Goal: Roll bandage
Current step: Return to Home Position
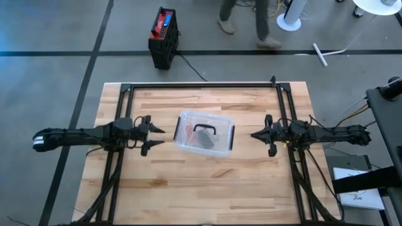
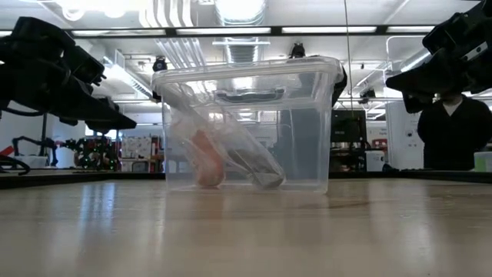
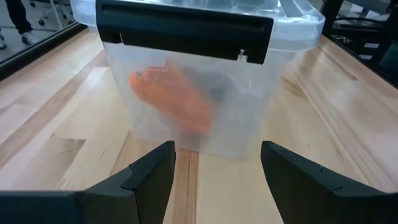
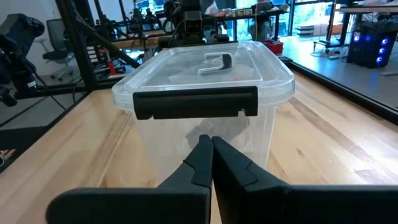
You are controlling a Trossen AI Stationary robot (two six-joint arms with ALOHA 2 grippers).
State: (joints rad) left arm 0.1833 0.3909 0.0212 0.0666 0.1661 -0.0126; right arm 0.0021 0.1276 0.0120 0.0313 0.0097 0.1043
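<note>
A clear lidded plastic container (image 1: pixel 217 122) is set on the wooden tabletop (image 1: pixel 207 188), with an orange bandage-like bundle (image 3: pixel 174 99) shut inside. Left of it the left gripper (image 1: pixel 158 136) is held with jaws apart; right of it the right gripper (image 1: pixel 256 134) is pressed together. Both are best drawn away without nudging it. Beyond it, a black-and-red box (image 1: pixel 163 36) and a person's legs (image 1: pixel 248 22) are seen, judged no obstacle.

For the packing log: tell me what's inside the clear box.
Inside the box: an orange thing and a dark grey thing, low down. The lid is on; cloudy walls blur both, so what they are cannot be told.
</note>
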